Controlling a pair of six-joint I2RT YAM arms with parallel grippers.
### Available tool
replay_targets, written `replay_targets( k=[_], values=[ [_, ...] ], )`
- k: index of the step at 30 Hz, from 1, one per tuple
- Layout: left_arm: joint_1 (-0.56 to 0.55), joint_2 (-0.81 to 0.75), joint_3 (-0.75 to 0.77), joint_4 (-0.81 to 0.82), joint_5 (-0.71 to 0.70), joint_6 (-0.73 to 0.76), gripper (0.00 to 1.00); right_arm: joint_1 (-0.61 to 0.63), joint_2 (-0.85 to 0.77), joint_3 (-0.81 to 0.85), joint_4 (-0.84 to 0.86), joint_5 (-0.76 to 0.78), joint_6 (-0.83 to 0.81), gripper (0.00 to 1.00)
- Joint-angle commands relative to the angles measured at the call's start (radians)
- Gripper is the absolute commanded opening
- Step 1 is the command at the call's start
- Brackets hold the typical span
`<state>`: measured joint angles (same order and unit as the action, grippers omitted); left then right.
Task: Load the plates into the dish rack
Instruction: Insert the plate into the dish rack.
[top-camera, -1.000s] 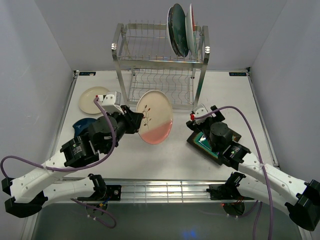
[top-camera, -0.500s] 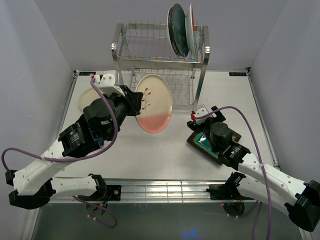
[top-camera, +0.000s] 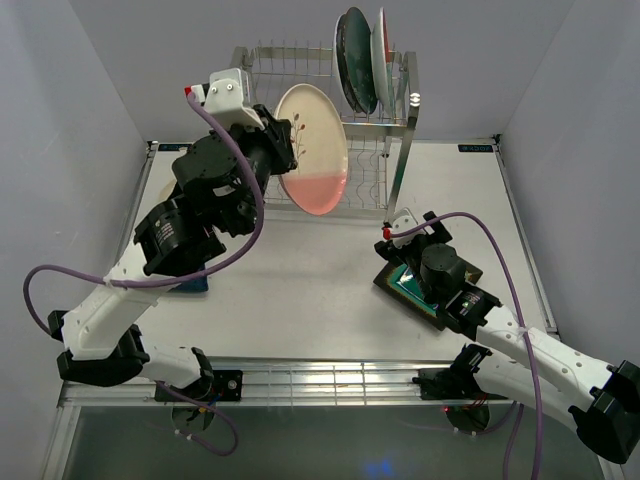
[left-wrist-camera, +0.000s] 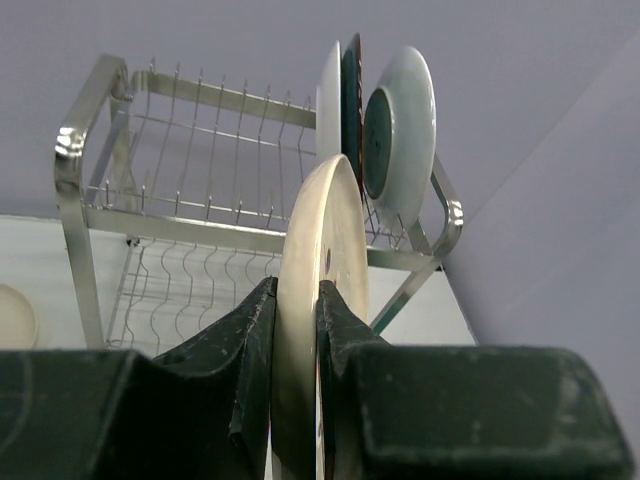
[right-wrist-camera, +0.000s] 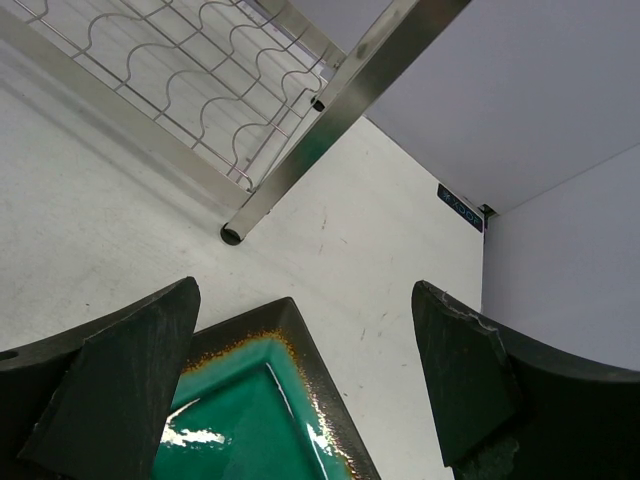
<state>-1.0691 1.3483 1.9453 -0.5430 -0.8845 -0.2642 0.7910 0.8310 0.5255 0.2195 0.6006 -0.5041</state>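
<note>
My left gripper is shut on the rim of a pink-and-cream plate and holds it on edge, raised in front of the dish rack at the height of the upper tier. In the left wrist view the plate stands upright between the jaws of the left gripper, with the rack behind. A dark teal plate and a white one stand in the upper tier's right end. My right gripper hangs open over the square green plate, which lies on the table.
A cream plate lies on the table left of the rack, partly behind my left arm. A sliver of a dark blue plate shows under that arm. The rack's right front leg stands close ahead of my right gripper.
My left arm has lifted the pink-and-cream plate further up and back, to the rack's upper tier. The right arm has not moved.
</note>
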Motion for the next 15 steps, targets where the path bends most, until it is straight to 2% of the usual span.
replay_targets(
  k=[1, 8, 12, 15],
  values=[
    [0.003, 0.021, 0.14, 0.121, -0.083, 0.091, 0.0, -0.007, -0.013, -0.001, 0.057, 0.007, 0.009, 0.92],
    [0.015, 0.138, 0.293, 0.181, -0.149, 0.245, 0.0, -0.012, -0.02, 0.001, 0.054, 0.002, 0.013, 0.92],
    [0.053, 0.166, 0.334, 0.198, -0.124, 0.26, 0.0, -0.013, -0.021, 0.001, 0.052, 0.001, 0.015, 0.92],
    [0.105, 0.213, 0.423, 0.126, -0.081, 0.246, 0.0, -0.016, -0.023, 0.001, 0.05, -0.001, 0.016, 0.92]
  ],
)
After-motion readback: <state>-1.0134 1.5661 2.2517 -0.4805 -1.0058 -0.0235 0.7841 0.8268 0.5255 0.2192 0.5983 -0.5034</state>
